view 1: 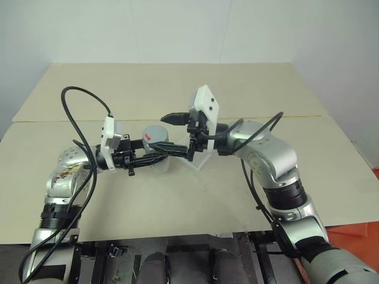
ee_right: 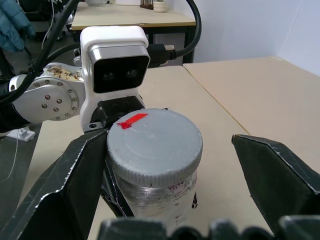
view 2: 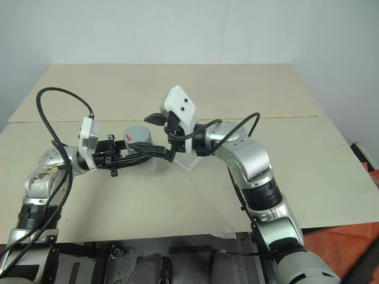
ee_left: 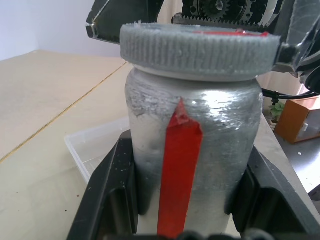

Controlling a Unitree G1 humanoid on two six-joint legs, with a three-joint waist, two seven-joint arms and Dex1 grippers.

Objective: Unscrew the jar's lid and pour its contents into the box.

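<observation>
Centre frame, the left pincer [view 1: 155, 149] pinches the rigid, slick silvery jar [ee_left: 192, 150]; the right pincer [ee_right: 170, 170], spread, should take the ribbed grey screw lid [ee_right: 154, 145] by its rim.

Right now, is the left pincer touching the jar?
Touching. The left wrist view shows the left pincer with its black fingers pressed against both sides of the jar.

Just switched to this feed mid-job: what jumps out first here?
The jar, silvery with a red strip, is held upright above the table in the shut left gripper. Its ribbed grey lid is still on. The right gripper stands open with a finger on each side of the lid, and the clear box lies on the table just to the right of the jar.
</observation>
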